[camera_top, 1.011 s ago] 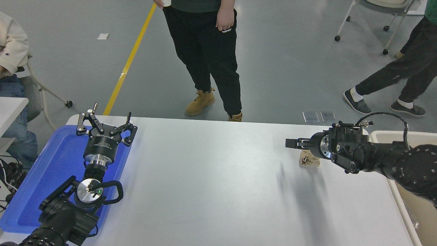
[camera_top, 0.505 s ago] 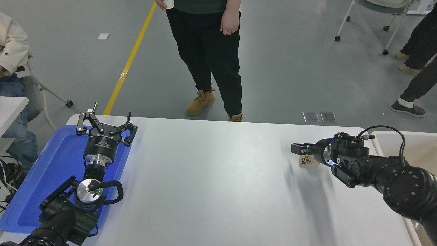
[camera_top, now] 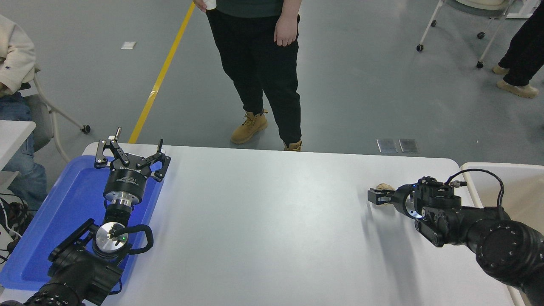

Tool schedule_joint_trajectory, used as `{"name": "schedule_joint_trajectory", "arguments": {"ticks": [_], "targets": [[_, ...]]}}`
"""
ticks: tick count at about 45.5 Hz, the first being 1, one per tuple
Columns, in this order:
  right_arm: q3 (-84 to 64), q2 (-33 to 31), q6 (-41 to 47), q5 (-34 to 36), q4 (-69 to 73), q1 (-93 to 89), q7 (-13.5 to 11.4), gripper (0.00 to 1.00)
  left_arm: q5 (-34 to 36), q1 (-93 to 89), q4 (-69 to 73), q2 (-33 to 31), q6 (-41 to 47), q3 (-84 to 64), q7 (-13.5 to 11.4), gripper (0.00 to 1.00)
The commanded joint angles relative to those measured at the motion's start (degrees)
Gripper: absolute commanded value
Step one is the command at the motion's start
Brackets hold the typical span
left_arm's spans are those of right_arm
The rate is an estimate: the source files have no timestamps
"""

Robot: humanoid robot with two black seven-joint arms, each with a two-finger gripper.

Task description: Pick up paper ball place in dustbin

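Observation:
The paper ball [camera_top: 383,186] is a small tan crumpled wad on the white table near its far right corner. My right gripper [camera_top: 375,197] is low over the table right at the ball. It covers the ball's near side, so only the tan top shows behind it. I cannot tell whether the gripper holds the ball. The dustbin [camera_top: 488,166] stands off the table's right edge; its white rim and pale inside show behind my right arm. My left gripper [camera_top: 131,158] is parked open and empty over the blue tray.
A flat blue tray [camera_top: 63,204] lies at the table's left end under my left arm. A person in black trousers [camera_top: 259,76] stands at the far edge, a white cup in one hand. Another person sits at far left.
My right gripper has dropped and drawn a little to the right, down onto the paper ball. The ball now shows slightly farther back. A person at the far right has walked on.

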Motion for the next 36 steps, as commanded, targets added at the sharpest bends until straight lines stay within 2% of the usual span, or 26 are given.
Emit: {"name": "schedule_joint_trajectory", "arguments": {"ticks": [1,5,9,15,31,36], "targets": [[0.1,0.1,-0.2,-1.1,0.3,-0.4,-1.3,0.45,0.0,0.0,0.0,0.0,0.0,0.1,0.0,1.00],[0.1,0.3,-0.2,-1.2,0.6,-0.4,-2.1,0.32,0.0,0.0,0.0,0.0,0.0,0.1,0.0,1.00],[0.1,0.3,-0.2,-1.9,0.6,-0.8,-2.2,0.11,0.0,0.0,0.0,0.0,0.0,0.0,0.0,1.00],[0.3,0.2,-0.2,-2.1,0.6,-0.7,-2.4,0.00,0.0,0.0,0.0,0.0,0.0,0.0,0.0,1.00],[0.2,-1.7,-0.2,-2.2,4.2,4.9,-1.8,0.00,0.0,0.1,0.0,0.0,0.0,0.1,0.1,1.00],[-0.3,-5.6,-1.1,-2.7,9.4,9.6,-1.7,0.00,0.0,0.0,0.0,0.0,-0.1,0.1,0.1,1.00]]}}
